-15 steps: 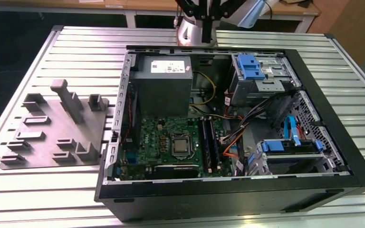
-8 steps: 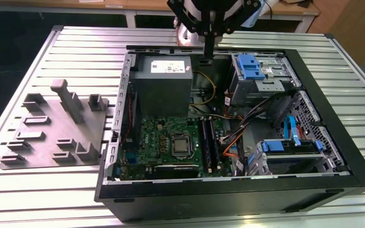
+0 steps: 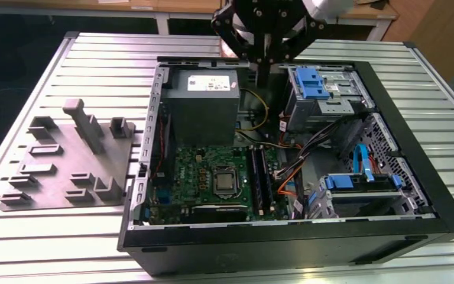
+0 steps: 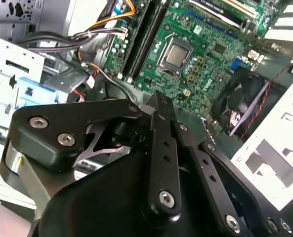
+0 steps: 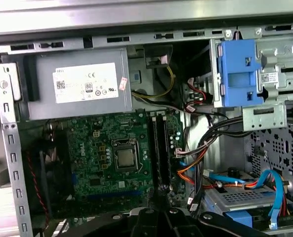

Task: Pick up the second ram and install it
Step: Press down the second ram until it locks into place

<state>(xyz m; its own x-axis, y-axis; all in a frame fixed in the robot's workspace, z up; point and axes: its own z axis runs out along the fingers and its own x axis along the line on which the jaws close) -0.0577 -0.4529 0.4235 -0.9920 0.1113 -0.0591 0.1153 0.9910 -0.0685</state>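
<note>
Ribbed metal table [image 3: 45,236]; open computer case [image 3: 290,242] lying on it, grey moulded fixture [image 3: 61,171] to its left. Inside: one motherboard [image 3: 211,171], one power supply [image 3: 199,97], two blue drive brackets [image 3: 310,83] [image 3: 357,182]. Gripper [image 3: 262,86] hangs above the case's far side. In the second wrist view its fingers [image 4: 158,123] look pressed together. The second ram is not pinched between them.
</note>
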